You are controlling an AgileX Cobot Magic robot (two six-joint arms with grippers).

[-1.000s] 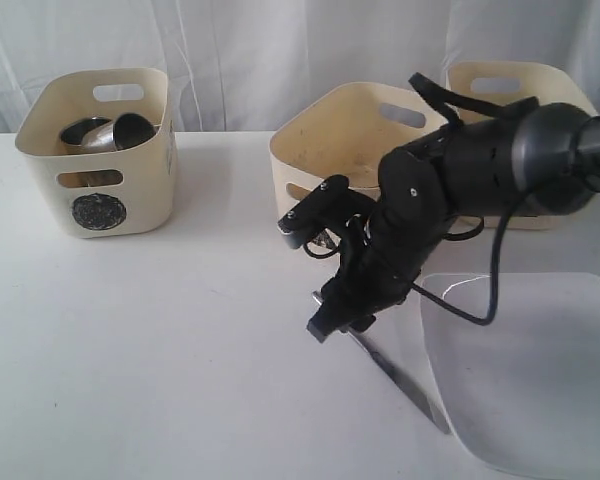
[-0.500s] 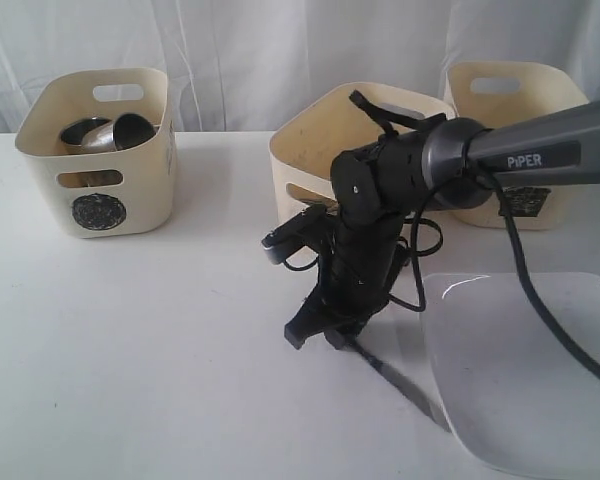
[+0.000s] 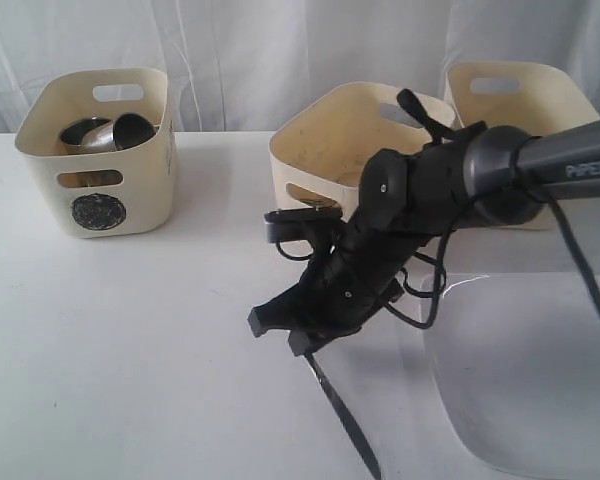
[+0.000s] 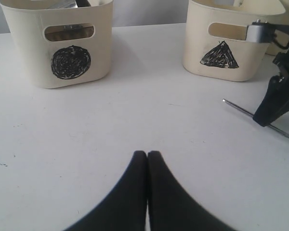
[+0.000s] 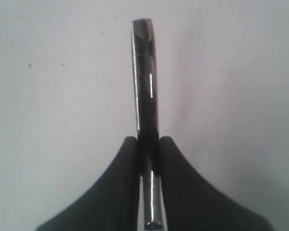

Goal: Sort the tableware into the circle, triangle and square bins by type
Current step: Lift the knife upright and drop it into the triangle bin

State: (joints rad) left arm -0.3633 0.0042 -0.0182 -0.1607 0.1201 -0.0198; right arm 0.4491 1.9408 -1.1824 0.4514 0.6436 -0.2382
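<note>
Knife [image 3: 342,415] pinched in my right gripper [image 5: 149,144] (left gripper [image 4: 147,156] pressed together); long axis slants beside the plate [image 3: 525,380], free end now farther from it.

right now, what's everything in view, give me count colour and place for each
cream plastic bin with black circle mark: one, cream, table's far left
steel cups or bowls: at least two, silver, inside the circle bin
cream plastic bin with black triangle mark: one, cream, middle, behind the right arm
third cream plastic bin: one, cream, far right, mark hidden
large white square plate: one, white, near right
steel table knife: one, silver, left of the plate
white table: one, white
white curtain: white, backdrop
right fingers: black, shut on the knife
left fingers: black, shut, empty
</note>
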